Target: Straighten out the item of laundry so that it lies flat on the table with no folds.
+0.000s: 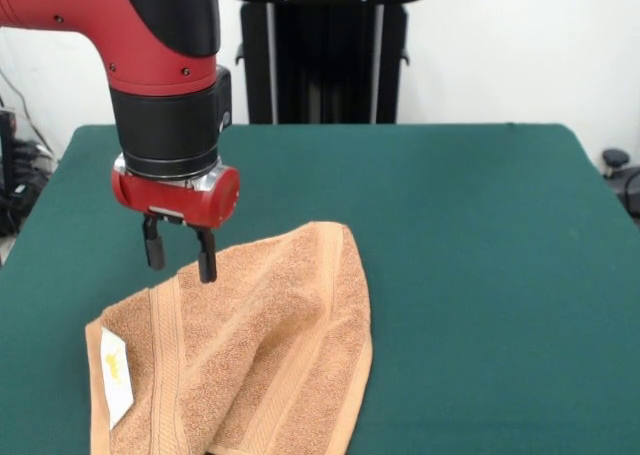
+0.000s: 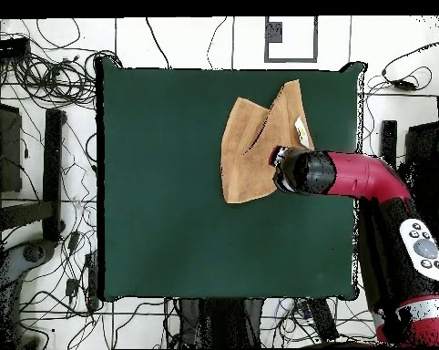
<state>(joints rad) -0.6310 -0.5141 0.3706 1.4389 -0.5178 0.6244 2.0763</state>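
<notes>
The towel (image 1: 240, 345) lies folded over itself on the table (image 1: 480, 225), its tag (image 1: 116, 375) on the edge away from the fold, and the gripper (image 1: 180, 255) hangs just above that towel's rim, fingers parted and empty, seemingly placed to pinch an edge and spread it.

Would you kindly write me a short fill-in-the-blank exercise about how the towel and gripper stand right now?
1. The towel lies on the ____ table.
2. The gripper is ____, holding nothing.
3. The towel is not flat; it is ____ over itself.
4. The towel's small tag is white with ____ print.

Missing words: green; open; folded; yellow
</notes>
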